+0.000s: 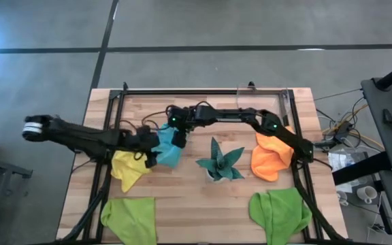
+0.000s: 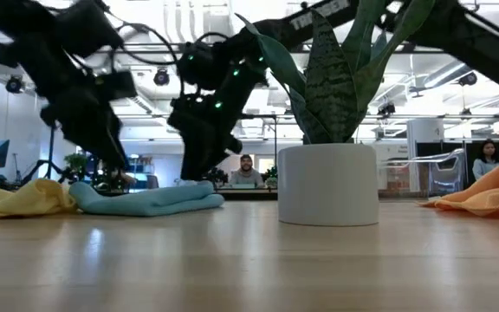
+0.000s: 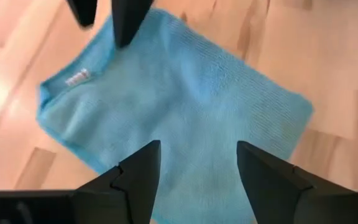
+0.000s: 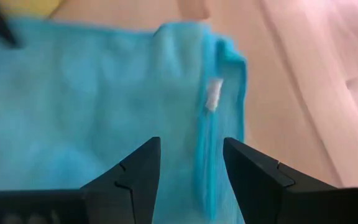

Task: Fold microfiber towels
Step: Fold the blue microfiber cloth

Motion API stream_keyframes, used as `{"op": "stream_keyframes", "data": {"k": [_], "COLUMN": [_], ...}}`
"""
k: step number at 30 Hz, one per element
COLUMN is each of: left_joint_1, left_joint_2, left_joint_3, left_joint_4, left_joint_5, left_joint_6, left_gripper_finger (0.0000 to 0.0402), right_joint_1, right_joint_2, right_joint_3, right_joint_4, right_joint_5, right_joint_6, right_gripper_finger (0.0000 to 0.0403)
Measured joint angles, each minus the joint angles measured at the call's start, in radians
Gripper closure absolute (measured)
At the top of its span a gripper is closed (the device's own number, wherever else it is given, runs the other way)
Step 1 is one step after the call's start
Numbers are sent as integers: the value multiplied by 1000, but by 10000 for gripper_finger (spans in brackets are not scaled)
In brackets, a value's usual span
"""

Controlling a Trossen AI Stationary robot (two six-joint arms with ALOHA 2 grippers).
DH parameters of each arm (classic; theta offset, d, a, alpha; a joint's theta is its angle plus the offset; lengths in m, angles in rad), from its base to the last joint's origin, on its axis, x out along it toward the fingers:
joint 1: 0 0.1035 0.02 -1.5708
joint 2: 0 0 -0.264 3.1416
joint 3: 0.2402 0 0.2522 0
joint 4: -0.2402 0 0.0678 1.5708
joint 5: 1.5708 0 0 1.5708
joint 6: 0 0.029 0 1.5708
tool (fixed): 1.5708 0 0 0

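The light blue towel [image 1: 168, 151] lies folded and flat on the table, left of centre; it also shows in the low view [image 2: 145, 199]. My left gripper [image 1: 151, 155] is open over its left part, fingers pointing down [image 3: 197, 155]. My right gripper [image 1: 177, 138] is open over its far right part, near the edge with the white tag [image 4: 213, 94]. Both stand just above the cloth in the low view. The yellow towel [image 1: 128, 169] lies crumpled to the left, the orange towel [image 1: 272, 158] to the right, and two lime green towels [image 1: 129, 218] [image 1: 281, 211] lie near the front edge.
A dark teal spiky plant in a white pot [image 1: 220, 163] stands between the blue and orange towels, large in the low view [image 2: 327, 186]. A black frame [image 1: 203, 90] runs along the table's far and side edges. People show in the room beyond.
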State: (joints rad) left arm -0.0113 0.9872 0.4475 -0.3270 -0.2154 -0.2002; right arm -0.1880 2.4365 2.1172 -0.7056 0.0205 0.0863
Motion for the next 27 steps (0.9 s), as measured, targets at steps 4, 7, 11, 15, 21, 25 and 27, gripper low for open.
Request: {"op": "stream_keyframes", "data": {"k": [4,7,11,15,21,25,27], "left_joint_1": [0,0,-3,-3,-3,-3,-3], "left_joint_2": [-154,-239,-304,-316,-279,-245,-225], "left_joint_3": [-27,-50,-76,-127,-134,-134,-134], "left_joint_4": [-1,-5,17,79,89,97,100], "left_joint_5": [-11,-26,-27,-27,-28,-28,-28], "left_joint_6": [2,-8,-44,-49,-56,-57,-58], "left_gripper_finger": [206,206,206,206,206,206,206], "right_joint_1": [-4,-9,-22,-27,-22,-14,-7], "right_joint_2": [93,137,145,152,153,149,146], "right_joint_3": [165,243,194,175,161,163,163], "right_joint_4": [-53,-70,-77,-75,-76,-76,-77], "right_joint_5": [3,1,2,-1,-12,-44,-47], "right_joint_6": [-36,-94,-129,-130,-154,-178,-185], "right_gripper_finger": [229,229,232,244,275,300,309]}}
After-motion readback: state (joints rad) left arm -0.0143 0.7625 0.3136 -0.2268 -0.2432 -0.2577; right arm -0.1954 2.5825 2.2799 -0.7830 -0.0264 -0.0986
